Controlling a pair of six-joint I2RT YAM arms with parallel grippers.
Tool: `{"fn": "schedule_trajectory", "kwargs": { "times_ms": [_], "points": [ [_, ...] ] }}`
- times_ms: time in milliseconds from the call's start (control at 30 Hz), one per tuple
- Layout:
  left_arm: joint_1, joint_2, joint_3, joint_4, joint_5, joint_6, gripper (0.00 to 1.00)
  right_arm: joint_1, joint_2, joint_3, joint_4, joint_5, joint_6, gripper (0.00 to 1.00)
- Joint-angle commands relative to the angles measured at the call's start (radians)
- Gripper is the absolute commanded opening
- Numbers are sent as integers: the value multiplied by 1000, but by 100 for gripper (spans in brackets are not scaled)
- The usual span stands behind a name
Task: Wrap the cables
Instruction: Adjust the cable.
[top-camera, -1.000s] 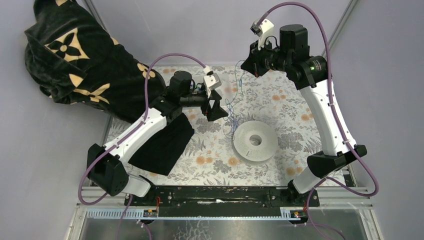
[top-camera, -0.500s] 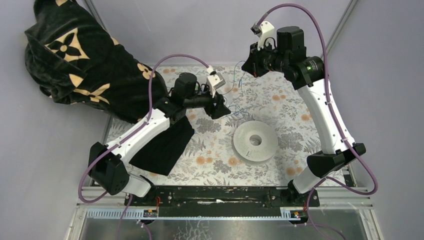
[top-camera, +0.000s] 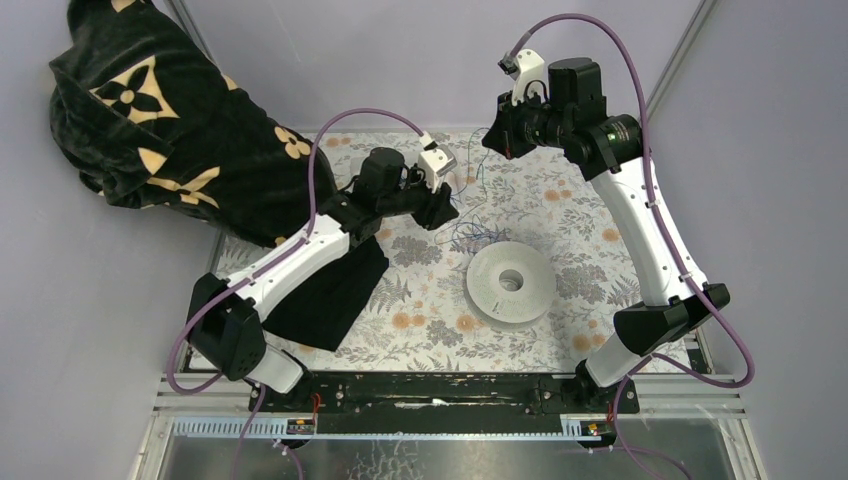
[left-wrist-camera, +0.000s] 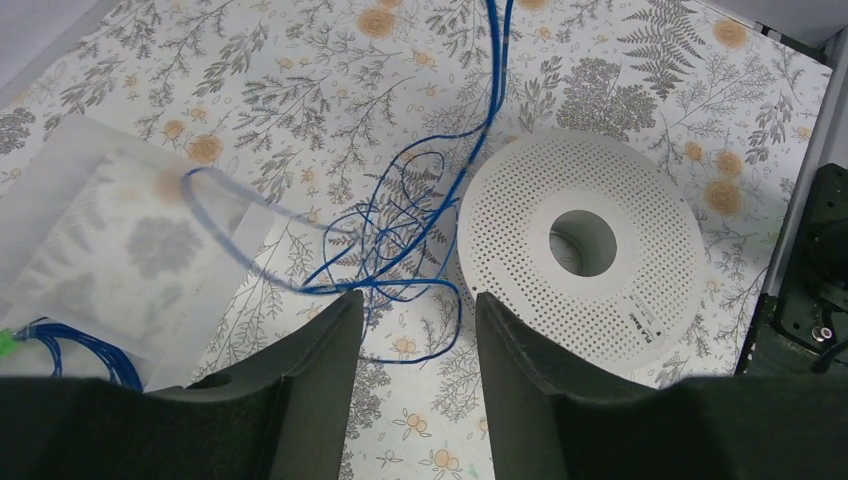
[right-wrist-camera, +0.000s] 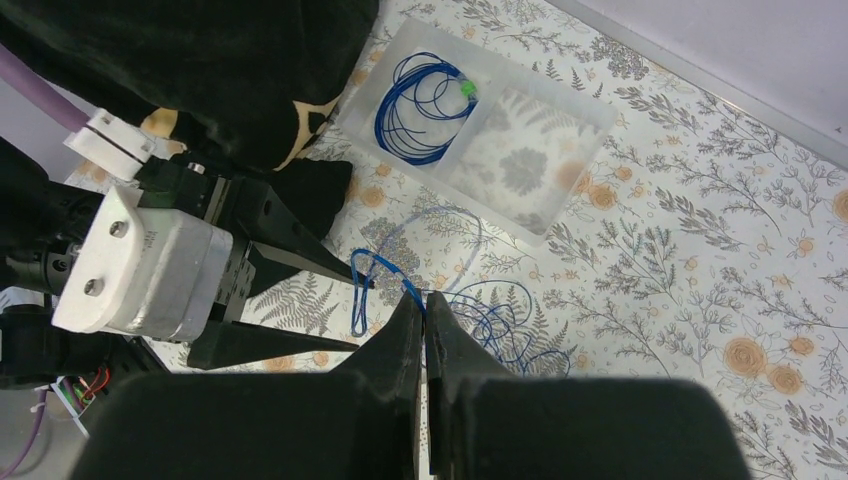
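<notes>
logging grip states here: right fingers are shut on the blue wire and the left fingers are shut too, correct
Not quite. The left fingers are open: the left wrist view shows a clear gap between them, with the blue wire tangled on the tablecloth below. The right fingers are shut on the blue wire, as you said.

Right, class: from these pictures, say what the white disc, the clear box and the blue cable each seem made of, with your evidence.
Disc: looks like hard matte white plastic, moulded with rows of fine holes.
Box: stiff frosted plastic; the fern print shows through, blurred.
Cable: probably plastic-sheathed, smooth blue, lying in springy loops; core unseen.
</notes>
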Motion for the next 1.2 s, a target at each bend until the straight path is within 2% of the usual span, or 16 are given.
{"fn": "schedule_trajectory", "kwargs": {
  "times_ms": [0, 233, 300, 367, 433, 467, 633, 800, 1033, 1167],
  "points": [
    [-5, 27, 29, 66, 20, 12, 51, 3, -36, 7, 47, 2, 12, 0],
    [-7, 62, 24, 67, 65, -19, 41, 3, -33, 8, 48, 14, 9, 0],
    [-9, 68, 23, 68, 64, -20, 32, 3, -31, 5, 48, 21, 7, 0],
    [-8, 68, 24, 55, 65, -6, 14, 3, -34, 0, 50, 45, -4, 0],
    [-6, 56, 25, 14, 54, 54, 1, 2, -43, -11, 53, 95, -17, 0],
    [-6, 46, 27, -41, 42, 104, 0, 1, -49, -19, 57, 130, -32, 0],
    [40, -9, 43, -372, -68, 434, 0, -72, -94, -67, 127, 287, -101, 0],
    [235, -62, 35, -572, -174, 649, 0, -160, -105, -74, 187, 356, -158, 0],
    [383, -59, 24, -725, -349, 804, 0, -170, -82, -55, 215, 409, -205, 0],
    [445, -45, -6, -802, -396, 852, 0, -170, -63, -37, 189, 349, -211, 0]
  ]
}}
